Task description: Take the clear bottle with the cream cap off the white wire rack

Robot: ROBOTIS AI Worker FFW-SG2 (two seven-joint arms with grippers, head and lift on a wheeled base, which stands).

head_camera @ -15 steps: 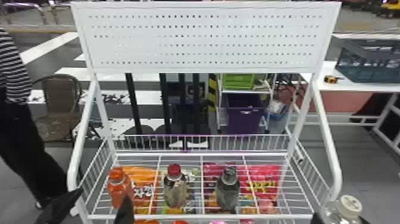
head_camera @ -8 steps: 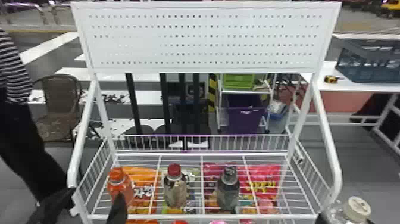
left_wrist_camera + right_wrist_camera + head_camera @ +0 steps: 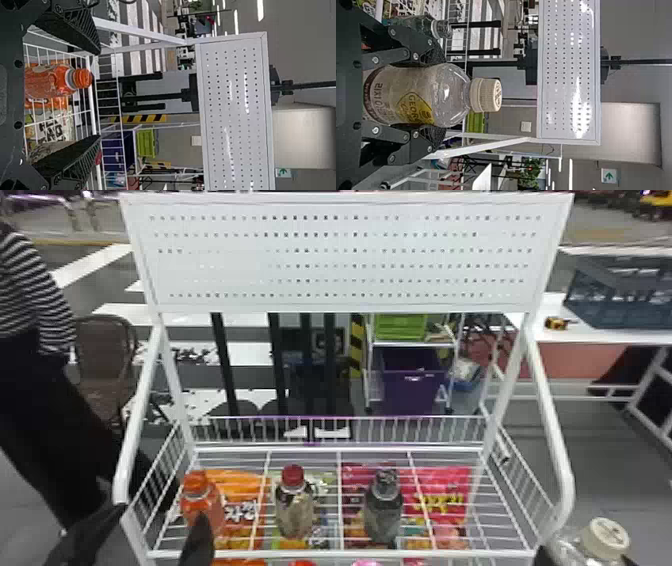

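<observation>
The black right gripper [image 3: 442,97] pinches the clear plastic bottle with the cream cap [image 3: 417,95], which has edged farther outward past the right side of the white wire rack [image 3: 330,554], its removal apparently complete. The black left gripper [image 3: 99,94] stands spread.

Glossy clear plastic bottle [image 3: 567,546], matt ridged cream cap [image 3: 606,537], smooth white-coated rack [image 3: 552,420].

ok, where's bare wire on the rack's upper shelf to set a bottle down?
Widest: from the dark bottle to the right side rail. Also a strip along the back rail. Gaps beside the red-capped bottle are narrower. Crowded: left end, with the orange bottle and left gripper in front of it.
</observation>
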